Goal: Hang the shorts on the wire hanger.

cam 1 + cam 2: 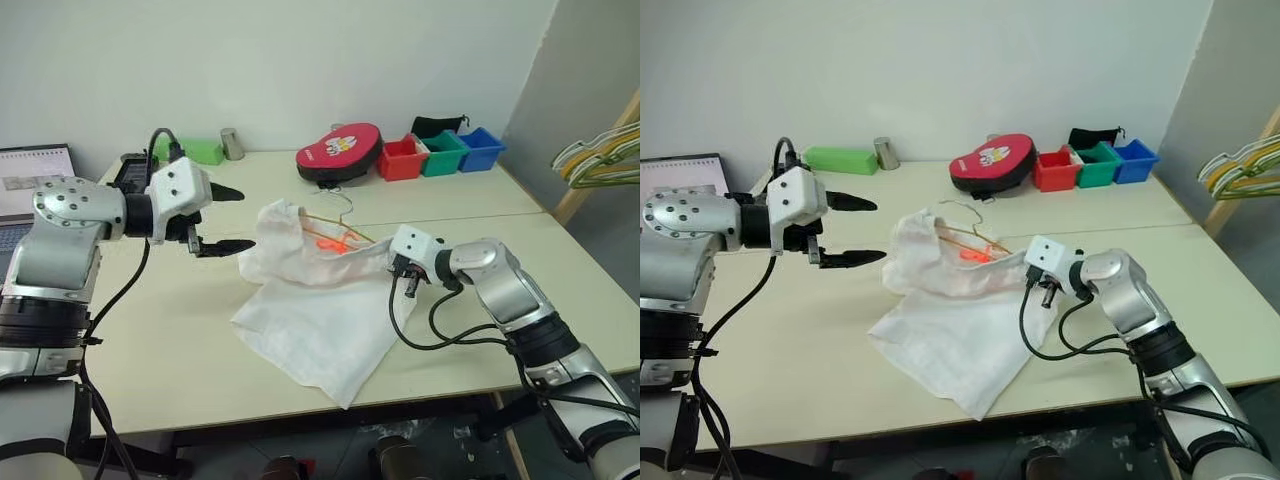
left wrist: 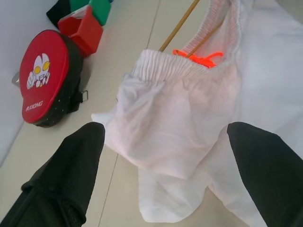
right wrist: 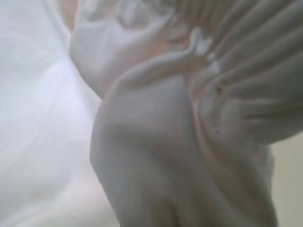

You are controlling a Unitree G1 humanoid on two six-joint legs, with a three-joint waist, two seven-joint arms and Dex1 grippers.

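We see the left pincer (image 1: 222,219) hanging above the pale surface (image 1: 150,350) with its two black fingers spread wide and nothing between them; just beyond its fingertips (image 2: 92,135), not touching them, bulges the gathered waistband end of the shorts (image 1: 315,315). The shorts lie in a rumpled heap between the two pincers, the waistband part raised and bunched, the rest spilling flat toward the near edge of the surface. Our right pincer (image 1: 1025,272) is buried in the opposite side of that heap, its fingers pressed together with a fold of the white cloth pinched in them; the right wrist view looks straight into pleated, faintly pink fabric. The wire hanger (image 1: 340,232) lies partly inside the waistband opening, its yellow-orange wire and a bright orange patch showing through the gap, and its grey hook (image 1: 343,203) pokes out on the far side of the shorts from both pincers. Farther off, past the hanger, rest a red oval case (image 1: 339,152), then red, green and blue bins (image 1: 440,152), and, beyond the left pincer, a green box (image 1: 195,150) beside a small metal cup (image 1: 232,144).
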